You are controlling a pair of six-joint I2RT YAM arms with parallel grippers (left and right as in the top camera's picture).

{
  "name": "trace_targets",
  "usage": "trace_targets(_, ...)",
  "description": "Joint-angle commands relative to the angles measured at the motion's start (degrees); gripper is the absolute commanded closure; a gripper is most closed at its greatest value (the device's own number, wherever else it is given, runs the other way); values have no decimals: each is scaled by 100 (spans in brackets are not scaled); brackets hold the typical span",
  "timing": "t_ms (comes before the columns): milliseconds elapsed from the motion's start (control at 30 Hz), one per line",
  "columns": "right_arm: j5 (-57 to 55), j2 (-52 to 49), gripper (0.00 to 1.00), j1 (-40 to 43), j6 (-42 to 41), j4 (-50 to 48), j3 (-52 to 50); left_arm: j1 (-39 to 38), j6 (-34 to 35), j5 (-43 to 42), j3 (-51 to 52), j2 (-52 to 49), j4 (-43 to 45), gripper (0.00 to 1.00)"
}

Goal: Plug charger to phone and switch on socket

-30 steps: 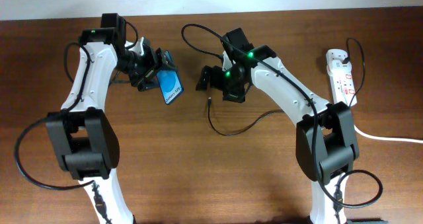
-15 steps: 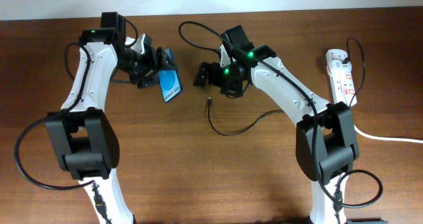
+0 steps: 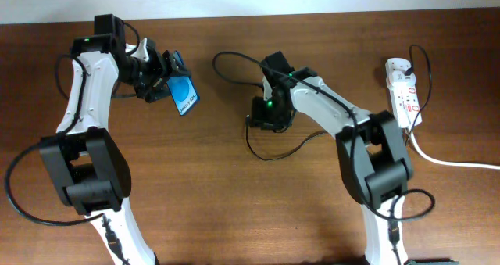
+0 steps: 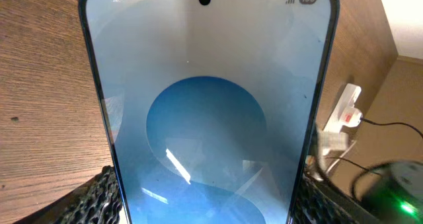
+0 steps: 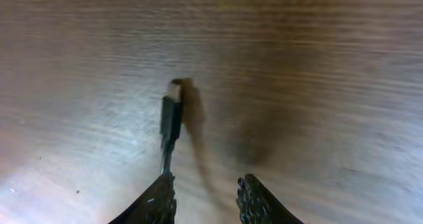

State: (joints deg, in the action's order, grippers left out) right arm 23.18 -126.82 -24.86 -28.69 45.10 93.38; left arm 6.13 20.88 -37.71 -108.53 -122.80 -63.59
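My left gripper (image 3: 166,81) is shut on the phone (image 3: 184,97) and holds it tilted above the table at the back left. In the left wrist view the phone's blue screen (image 4: 205,118) fills the frame, with a pad against each long edge. The charger's thin black cable (image 3: 269,157) loops across the table's middle. My right gripper (image 3: 262,118) is down at its plug end. In the right wrist view the plug tip (image 5: 172,115) lies on the wood just ahead of the left finger (image 5: 162,197). A gap shows in my right gripper (image 5: 207,181), with nothing in it.
The white socket (image 3: 405,89) lies at the back right, also visible in the left wrist view as the socket (image 4: 342,112). Its thick white cord (image 3: 457,162) runs off the right edge. Black arm cables arch behind the right arm (image 3: 234,38).
My left arm has carried the phone left and toward the back. My right gripper has dropped onto the table at the plug tip, and its jaws have narrowed.
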Motion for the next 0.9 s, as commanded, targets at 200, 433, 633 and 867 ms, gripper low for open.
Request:
trace_targets(200,625,-365,65,-96,-201,-295,-50,48,160,-214,-144,2,20,100)
trace_targets(433,313,-402,89,-240,-356,-358,-50,133,160,-363,-144,2,-15,100)
trace_targets(633,1250,125,96,105,1005,-391,-37,133,157,-363,-144,2,-297,100)
trace_targets(867,1714,1462,96,-107,2509,507,-37,-70,-81,-474,-144,2,-289,100)
